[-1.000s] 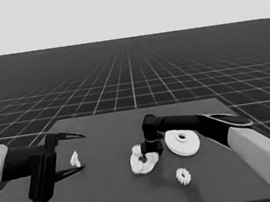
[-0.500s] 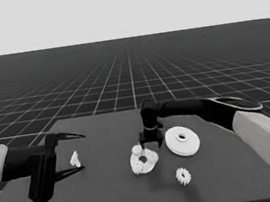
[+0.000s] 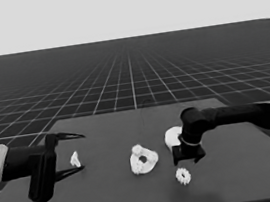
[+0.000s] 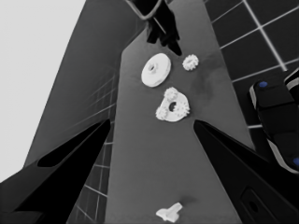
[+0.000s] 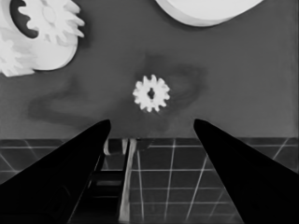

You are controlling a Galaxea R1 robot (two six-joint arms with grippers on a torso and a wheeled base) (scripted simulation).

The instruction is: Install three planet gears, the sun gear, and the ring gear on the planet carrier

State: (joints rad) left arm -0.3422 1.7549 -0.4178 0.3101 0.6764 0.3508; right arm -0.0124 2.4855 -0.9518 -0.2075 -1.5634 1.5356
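Note:
The planet carrier, the smaller round part (image 3: pixel 143 160), lies mid-table with planet gears (image 4: pixel 171 94) sitting on it. One loose gear (image 3: pixel 183 176) lies nearer the front edge. My right gripper (image 3: pixel 189 160) hovers open just behind that loose gear (image 5: pixel 151 93), which lies beyond the fingertips with nothing between them. The gripper partly hides the ring gear, the larger round part (image 3: pixel 172 137), behind it. At the table's left end my left gripper (image 3: pixel 81 151) waits, open, with the thin white piece (image 3: pixel 75 159) lying between its fingers, not held.
The table's front edge (image 5: pixel 187 138) runs just under the right fingers, with the floor grid beyond. Dark machinery with blue lights (image 4: pixel 275 116) stands past the table's edge in the left wrist view.
The right gripper has risen off the smaller round part and swung right and toward the front, ending over the loose gear. The left arm has stayed still.

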